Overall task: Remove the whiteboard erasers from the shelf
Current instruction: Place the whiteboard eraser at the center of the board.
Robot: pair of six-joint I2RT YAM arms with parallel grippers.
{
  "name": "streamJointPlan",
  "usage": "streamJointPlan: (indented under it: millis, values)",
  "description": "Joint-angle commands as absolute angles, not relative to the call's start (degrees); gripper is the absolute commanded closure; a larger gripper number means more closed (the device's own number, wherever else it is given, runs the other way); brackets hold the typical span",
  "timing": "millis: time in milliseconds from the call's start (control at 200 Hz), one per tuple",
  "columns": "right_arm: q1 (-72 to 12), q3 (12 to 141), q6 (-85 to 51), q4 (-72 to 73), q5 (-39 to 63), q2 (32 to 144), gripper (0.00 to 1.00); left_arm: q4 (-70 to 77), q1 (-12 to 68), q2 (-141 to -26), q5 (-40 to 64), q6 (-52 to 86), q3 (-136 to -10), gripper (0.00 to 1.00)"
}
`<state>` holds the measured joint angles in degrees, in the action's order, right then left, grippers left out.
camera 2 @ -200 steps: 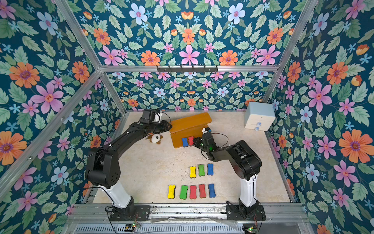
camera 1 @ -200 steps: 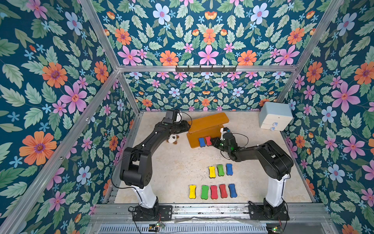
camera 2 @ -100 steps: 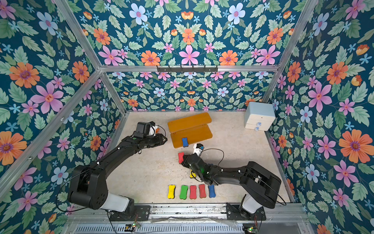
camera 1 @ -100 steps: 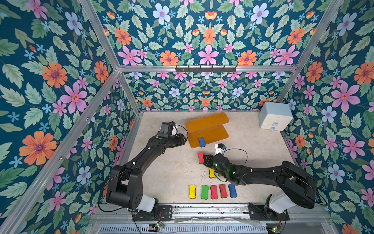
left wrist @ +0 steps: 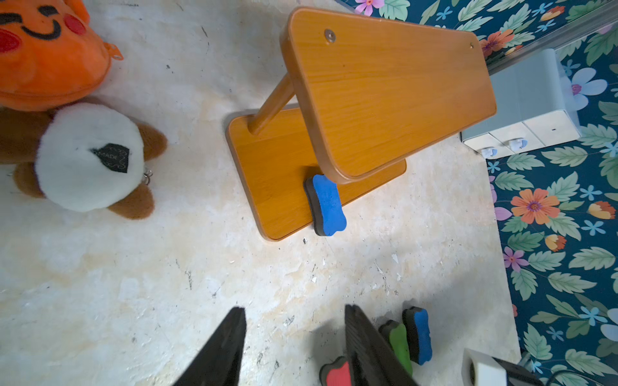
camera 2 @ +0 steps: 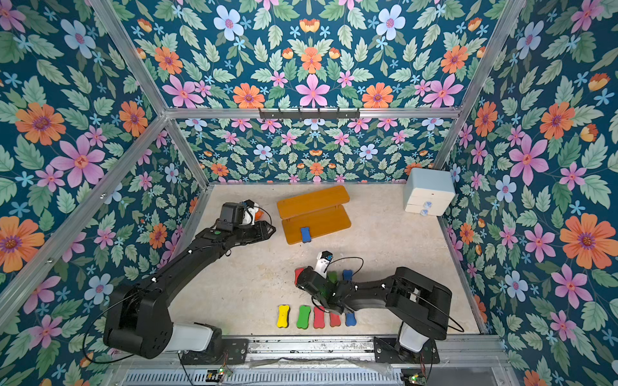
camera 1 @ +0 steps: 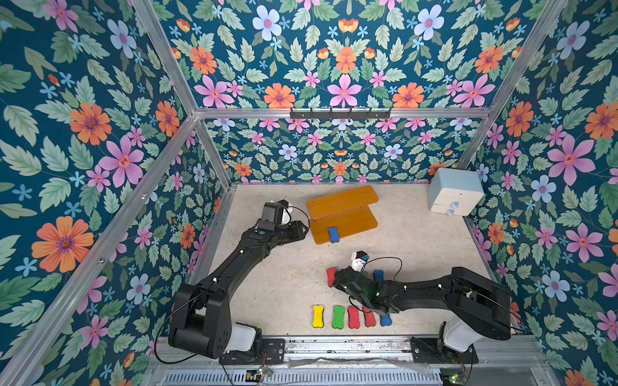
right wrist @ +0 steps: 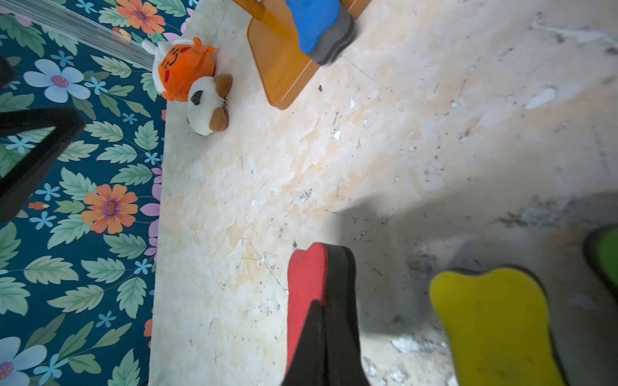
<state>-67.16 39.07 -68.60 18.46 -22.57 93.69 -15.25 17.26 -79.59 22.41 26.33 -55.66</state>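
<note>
The only blue eraser (camera 1: 333, 234) on the shelf (camera 1: 354, 220) lies at the lower board's front edge, its long axis crossing that edge. The left fingers (left wrist: 230, 344), spread and empty, are nearer and face it. The right fingers (right wrist: 321, 361), nearly closed over the tabletop (camera 1: 267, 284), pinch a red eraser (right wrist: 304, 284).
</note>
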Motion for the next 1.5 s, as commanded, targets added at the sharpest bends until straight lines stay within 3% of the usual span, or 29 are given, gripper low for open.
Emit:
streamJointPlan:
  millis: [0, 640, 1240, 1500]
  values:
    - [-67.6, 38.1, -70.6, 16.8, -24.2, 93.9, 1.00, -14.9, 17.2, -79.4, 22.4, 25.1, -55.9, 0.47]
    - [-68.3, 35.4, -72.1, 19.4, -23.3, 94.4, 0.96, -15.4, 17.2, -80.3, 22.0, 24.4, -56.3, 0.47]
    - [-68.2, 36.6, -70.3, 16.9, -24.4, 92.5, 0.76, -14.8, 17.1, -80.6, 22.8, 24.8, -56.8, 0.46]
    - [-67.8, 38.4, -61.3, 17.6, -25.2, 89.4, 0.69, -14.6, 17.2, -80.9, 22.2, 25.6, -58.3, 0.45]
